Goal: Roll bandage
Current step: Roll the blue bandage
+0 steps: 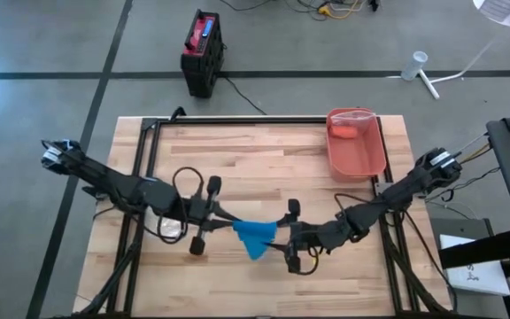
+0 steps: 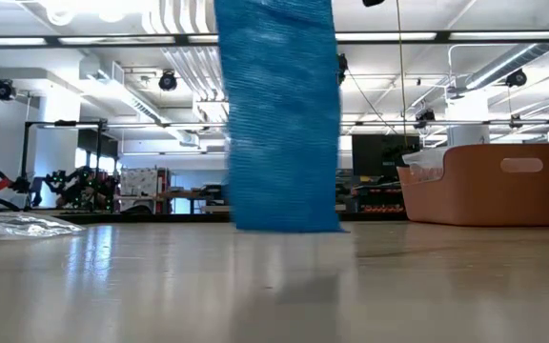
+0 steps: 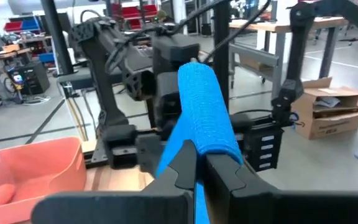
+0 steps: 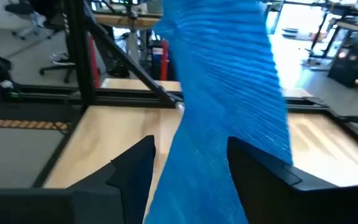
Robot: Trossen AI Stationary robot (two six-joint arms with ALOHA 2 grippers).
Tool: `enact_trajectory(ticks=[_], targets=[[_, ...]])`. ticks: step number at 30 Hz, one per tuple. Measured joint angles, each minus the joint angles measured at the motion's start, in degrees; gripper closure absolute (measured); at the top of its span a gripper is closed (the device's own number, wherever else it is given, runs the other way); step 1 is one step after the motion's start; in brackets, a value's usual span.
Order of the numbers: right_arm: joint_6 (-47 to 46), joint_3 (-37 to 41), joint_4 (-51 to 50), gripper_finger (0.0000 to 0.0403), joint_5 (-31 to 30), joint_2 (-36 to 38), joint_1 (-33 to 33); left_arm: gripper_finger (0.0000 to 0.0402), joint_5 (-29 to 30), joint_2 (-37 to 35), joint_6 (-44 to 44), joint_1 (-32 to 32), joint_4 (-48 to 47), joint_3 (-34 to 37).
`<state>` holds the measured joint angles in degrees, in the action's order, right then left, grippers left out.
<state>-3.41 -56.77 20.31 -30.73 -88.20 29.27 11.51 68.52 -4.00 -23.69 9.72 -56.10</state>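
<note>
L end effector [image 1: 227, 215] is clamped tight on one end of the blue bandage [image 1: 255, 236], fingers [image 3: 225, 177] pinched w/ the strip draped over them. R end effector [image 1: 283, 237] faces it from the other side, close by; its fingers [image 4: 263, 165] stand apart w/ the bandage running between them, can't tell if they press it. Bandage spans btw the two end effectors, mid bench [image 1: 264, 159], and its loose part hangs down below them to just above the wood. Pink bin [image 1: 358, 142] sits well behind the R end effector, near the bench's far edge, something orange inside.
</note>
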Motion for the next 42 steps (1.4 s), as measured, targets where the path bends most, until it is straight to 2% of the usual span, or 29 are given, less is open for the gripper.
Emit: enact_trajectory(ticks=[6, 16, 22, 24, 29, 35, 42], targets=[[2.72, -0.26, -1.03, 0.0211, -0.80, 1.44, 1.17, 0.0401, 0.01, -2.68, 0.01, -2.59, 0.21, 1.35], [10.32, -4.19, -1.01, 0.0177, -0.87, 1.42, 3.28, 0.0401, 0.09, -3.16, 1.54, -3.21, 4.54, 5.11], [10.73, -10.00, -10.67, 0.0161, -4.10, 1.40, 5.21, 0.0401, 0.22, -3.79, 1.46, -3.26, 4.85, 5.68], [10.50, -11.97, -13.40, 0.0161, -4.68, 1.40, 6.28, 0.0401, 2.05, -4.07, 1.41, -3.26, 4.62, 6.33], [14.48, -14.85, -14.71, 0.0172, -8.71, 1.40, 10.09, 0.0401, 3.77, -5.18, 2.12, -3.19, 4.94, 8.10], [23.14, -17.19, -14.46, 0.0179, -14.77, 1.09, 11.85, 0.0400, 3.72, -5.28, 8.38, -3.21, 5.31, 8.20], [29.00, -19.65, -12.91, 0.0176, -14.90, -1.45, 9.31, 0.0400, 3.58, -4.48, 16.23, -3.21, 5.38, 8.28]])
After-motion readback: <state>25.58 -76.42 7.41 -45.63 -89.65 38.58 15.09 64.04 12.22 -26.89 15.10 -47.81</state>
